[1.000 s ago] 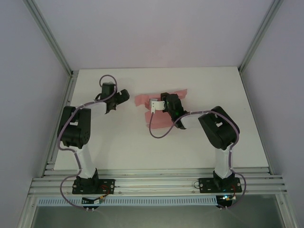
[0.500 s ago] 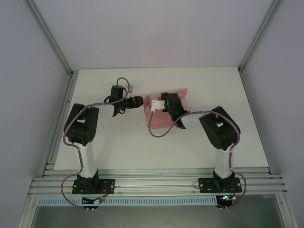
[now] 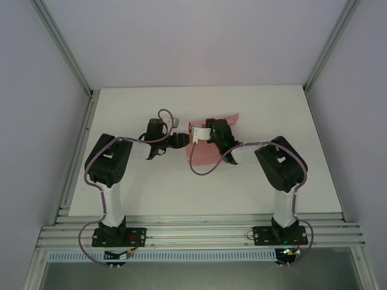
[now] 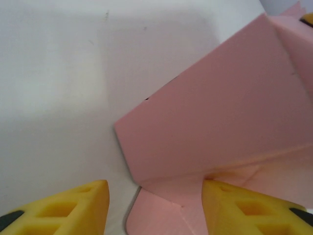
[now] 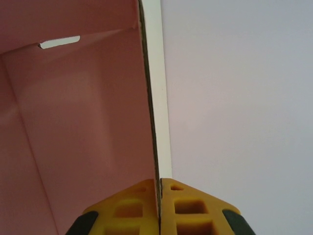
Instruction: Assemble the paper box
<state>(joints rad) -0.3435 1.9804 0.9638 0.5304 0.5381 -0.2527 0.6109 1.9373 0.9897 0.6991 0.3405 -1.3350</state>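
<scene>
Swinging in from the left, the left gripper [image 3: 179, 141] [image 4: 154, 192] now reaches the paper box [image 3: 204, 157] [image 4: 220, 112] [image 5: 83, 122] at the middle of the table [image 3: 272, 109], jaws parted astride a low flap. The right gripper [image 3: 201, 134] [image 5: 160, 196] pinches the box's upright wall, clamped tight on its edge.

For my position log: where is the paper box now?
Top view: the paper box sits mid-table, just right of centre, pinched by the right fingers, with the left fingers at its left edge.
</scene>
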